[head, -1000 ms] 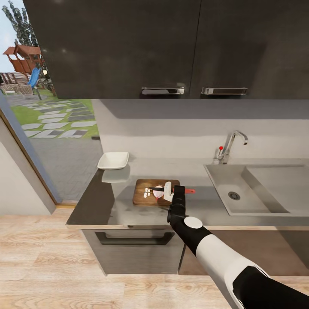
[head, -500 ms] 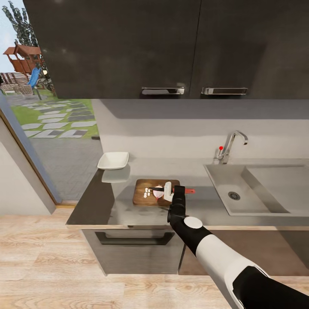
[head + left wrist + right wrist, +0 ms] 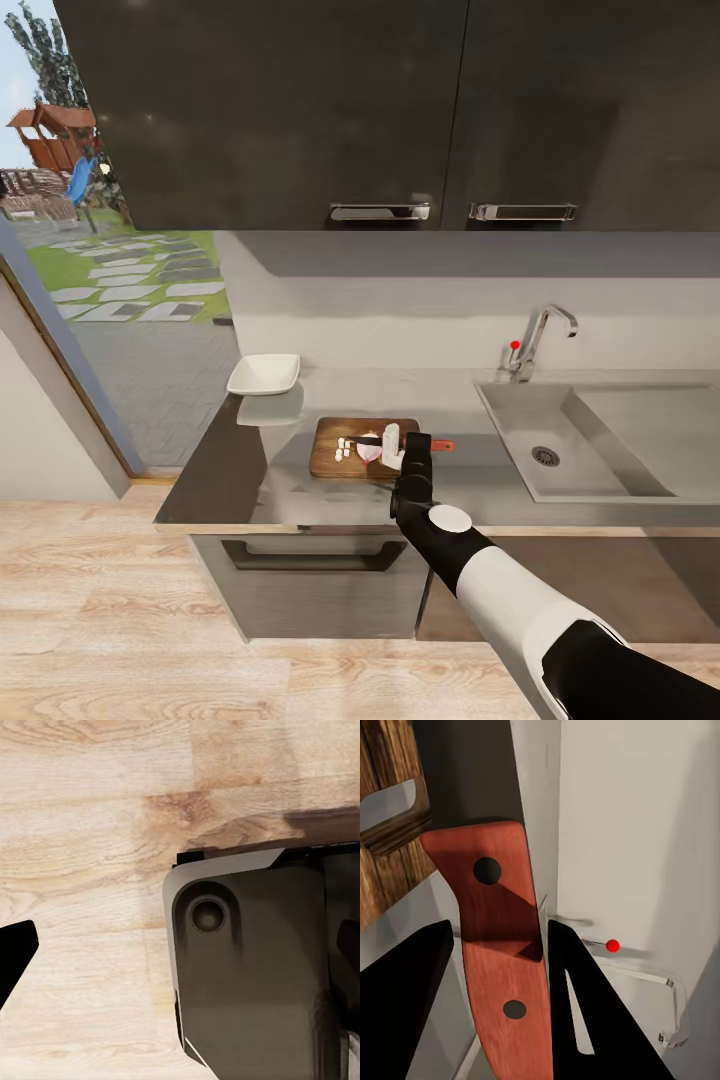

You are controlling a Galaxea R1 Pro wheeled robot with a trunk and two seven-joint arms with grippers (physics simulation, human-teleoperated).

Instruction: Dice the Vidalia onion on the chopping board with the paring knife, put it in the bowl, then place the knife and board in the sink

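The dark-brown chopping board (image 3: 340,462) lies on the grey countertop (image 3: 250,470). On it sit tiny white onion cubes (image 3: 343,449) beside a pinkish uncut piece of Vidalia onion (image 3: 371,454). My right gripper (image 3: 398,446) is over the board's right end, shut on the paring knife (image 3: 441,445). The knife's red handle (image 3: 499,960) sits between the black fingers (image 3: 589,1012), and its dark blade points left over the onion. The white bowl (image 3: 264,374) stands at the back left of the countertop. The sink (image 3: 520,425) is to the right. My left gripper (image 3: 180,952) is open above the wooden floor.
A chrome tap (image 3: 537,338) with a red knob (image 3: 613,945) stands behind the sink, and a drainboard (image 3: 650,420) lies to its right. Dark wall cabinets (image 3: 400,110) hang above. Left of the countertop's end is a glass door (image 3: 110,300). My dark base (image 3: 255,975) shows under the left gripper.
Almost nothing: the head view has shifted very slightly at its left edge. The right gripper still holds the knife over the onion on the board.
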